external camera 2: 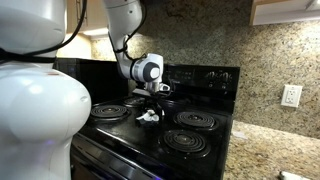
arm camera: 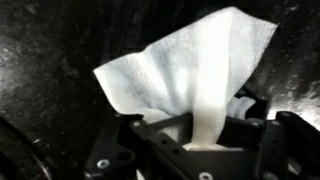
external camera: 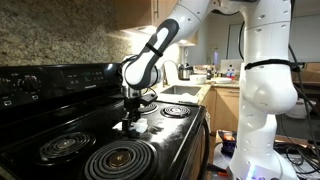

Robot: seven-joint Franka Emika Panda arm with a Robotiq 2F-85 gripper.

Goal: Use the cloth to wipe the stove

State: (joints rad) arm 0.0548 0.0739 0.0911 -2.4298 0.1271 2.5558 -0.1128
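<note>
While the gripper [external camera: 131, 111] is closed on the cloth [external camera: 134, 124], the pick-up step counts as complete and the wiping step is the one in hand. The wrist view shows the cloth [arm camera: 190, 70] pinched between the closed jaws, with the free white fabric fanning out beyond the gripper [arm camera: 205, 138] over the glossy black surface of the stove [arm camera: 40, 45]. In both exterior views the arm reaches down to the middle of the stove [external camera: 92, 122], and the cloth hangs low in the bare area between the four coil burners. The cloth [external camera 2: 148, 117] appears to touch the cooktop there, although contact pressure cannot be judged. No view shows which parts of the stove [external camera 2: 128, 126] are already clean; the pale speckling in the wrist view may be residue or reflection. By estimate, most of the surface coverage is left: the central strip, the margins around the front burner [external camera: 122, 160] and the rear zone below the control panel [external camera 2: 200, 75].
</note>
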